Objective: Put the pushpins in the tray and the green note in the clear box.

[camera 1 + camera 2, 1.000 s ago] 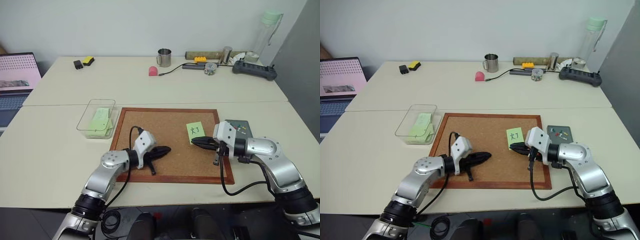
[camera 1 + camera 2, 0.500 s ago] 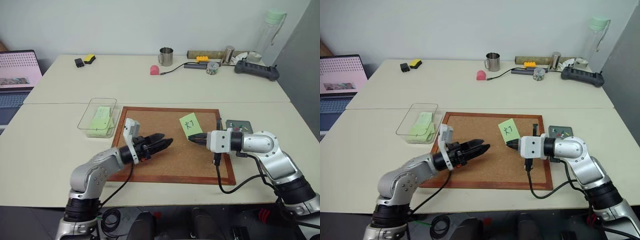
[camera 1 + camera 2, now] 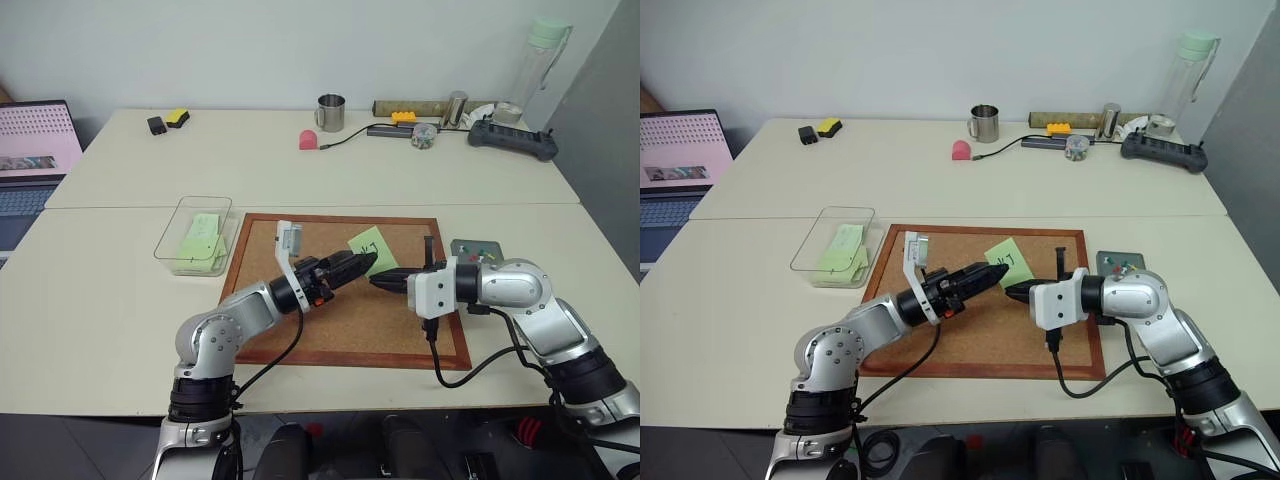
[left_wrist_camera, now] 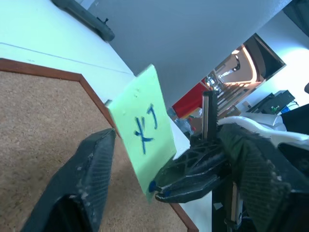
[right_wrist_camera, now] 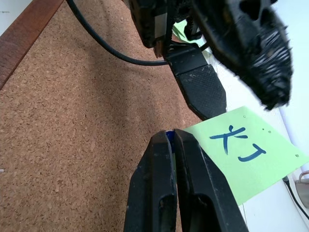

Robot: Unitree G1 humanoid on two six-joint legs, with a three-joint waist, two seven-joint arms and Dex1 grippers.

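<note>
My left gripper (image 3: 362,263) has swung in from the near-left part of the cork board (image 3: 300,240) and spread its fingers around the green note (image 3: 366,244). My right gripper (image 3: 378,281) pinches the note's corner, holding it above the board, the tray (image 3: 490,250) just beyond.

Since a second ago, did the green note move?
Yes. The green note, pinched at a corner by the right gripper, went left, away from the board's right frame, toward the left gripper.
</note>
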